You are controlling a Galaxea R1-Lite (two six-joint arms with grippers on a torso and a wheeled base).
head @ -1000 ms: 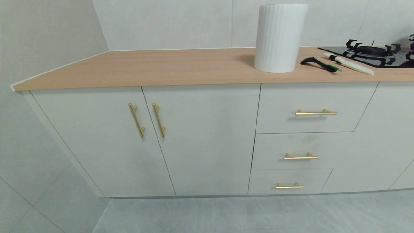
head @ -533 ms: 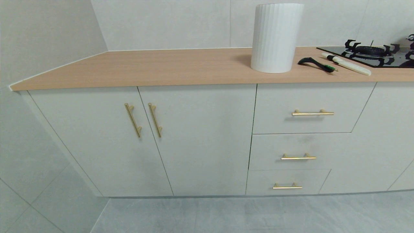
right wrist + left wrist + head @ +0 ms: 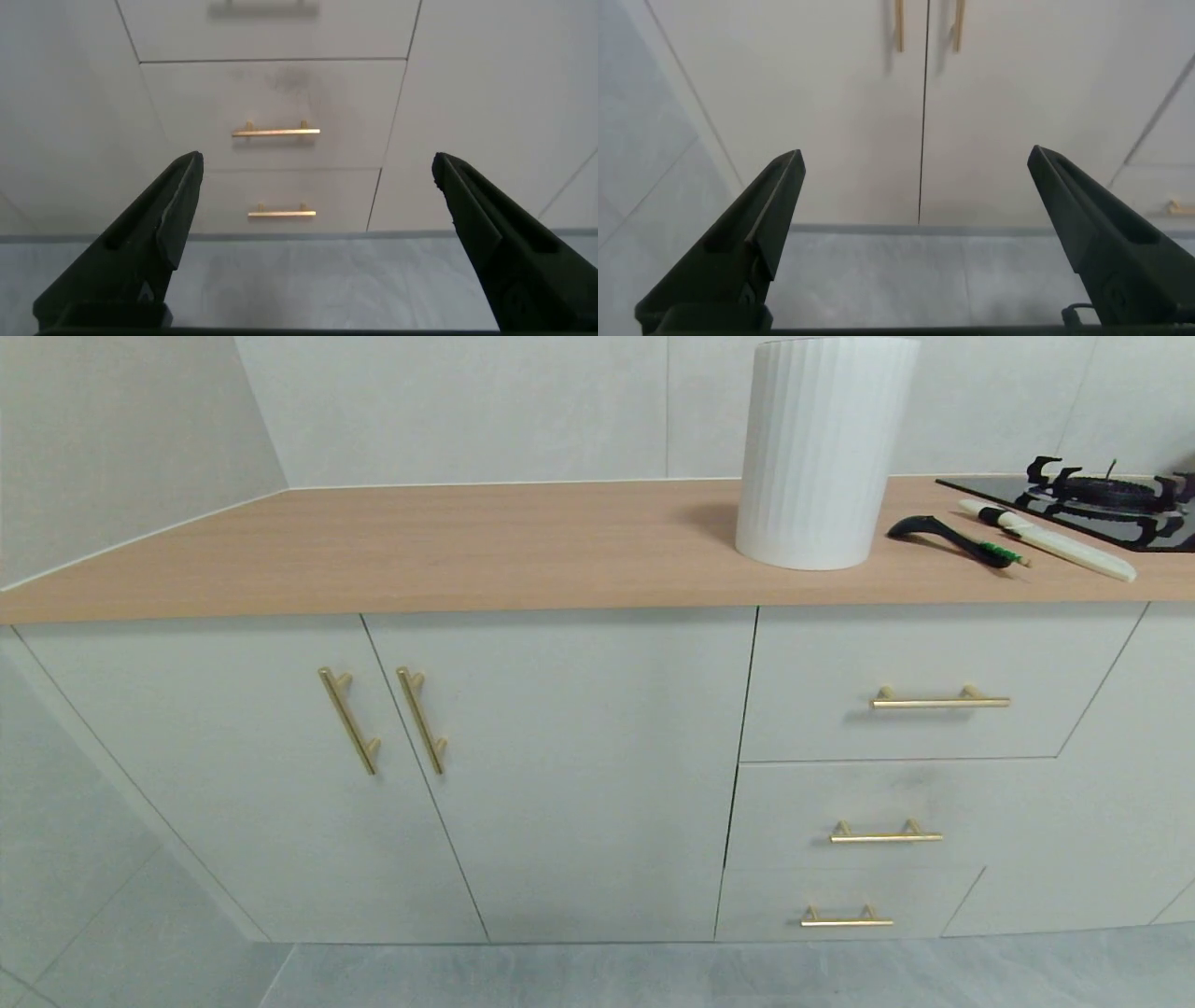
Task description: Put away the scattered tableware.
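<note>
Nearest to me, the left claw point(image 3: 915, 161) hangs low in front of the cupboard, its two dark fingers spread wide with nothing between them. It faces the seam of the double cabinet doors point(image 3: 560, 756), whose two upright gold handles point(image 3: 350, 719) sit side by side. The right claw point(image 3: 318, 161) hangs just as low, spread equally wide and empty. It faces the stack of drawers point(image 3: 924, 672) to the right of the doors, each with a level gold bar across its front. Grey floor tiles point(image 3: 653, 975) run under both claws up to the cabinet's foot.

Above the closed doors and drawers lies the wooden worktop point(image 3: 420, 546), which stretches left into the corner of the tiled wall point(image 3: 467, 401). Toward its right end a tall white ribbed container point(image 3: 822, 453) stands upright. Just to its right, apart from it, a black utensil point(image 3: 952, 537) with a green-banded end lies flat on the wood. Close beside that, a pale utensil point(image 3: 1050, 539) with a dark band near one end lies at a similar slant. Behind these two, at the far right, a black glass hob point(image 3: 1111, 499) with its burner grate is set into the worktop. Both claws sit well below the worktop's front edge.
</note>
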